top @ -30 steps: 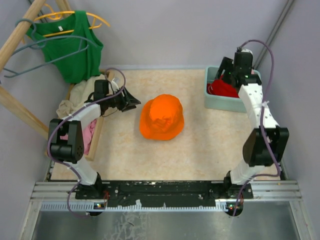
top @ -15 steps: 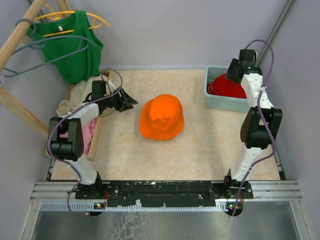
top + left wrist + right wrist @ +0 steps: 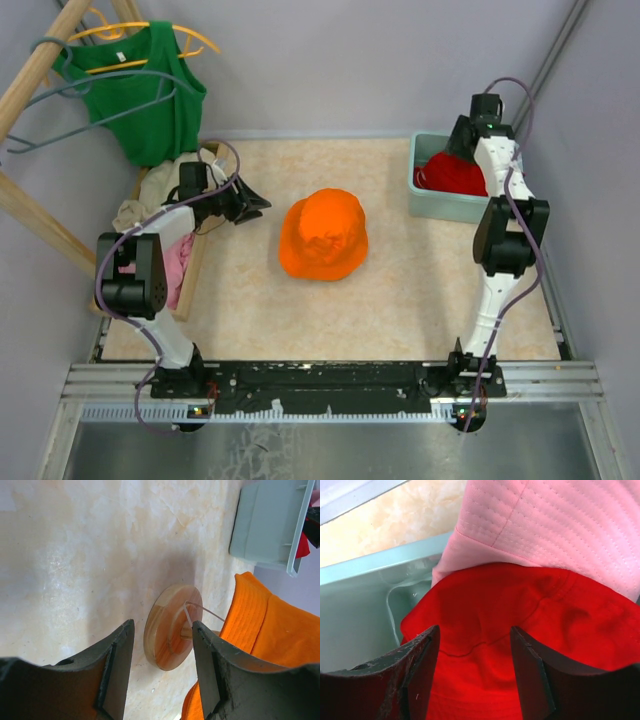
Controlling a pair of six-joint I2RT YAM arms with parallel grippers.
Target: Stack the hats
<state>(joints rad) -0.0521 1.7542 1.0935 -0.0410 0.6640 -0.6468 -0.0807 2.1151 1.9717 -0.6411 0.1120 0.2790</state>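
Reaching into the blue-green bin (image 3: 430, 205), the right gripper (image 3: 475, 629) hangs right over the red hat (image 3: 560, 615), which lies there with the pink hat (image 3: 545, 525) tucked against it. Its fingers stand apart on each side of the red cloth, but I cannot tell if they pinch it. The orange hat (image 3: 323, 235) sits alone in the middle of the table (image 3: 420, 290), so I think this is the step of fetching the second hat. Next comes a good hold on the floppy cloth, then a lift over to the orange one. The left gripper (image 3: 162, 625) is open and holds nothing, with a wooden disc (image 3: 170, 635) lying before it. The table is pale and speckled, with grey walls (image 3: 350, 60) around and a green tank top (image 3: 150, 100) hanging in the corner.
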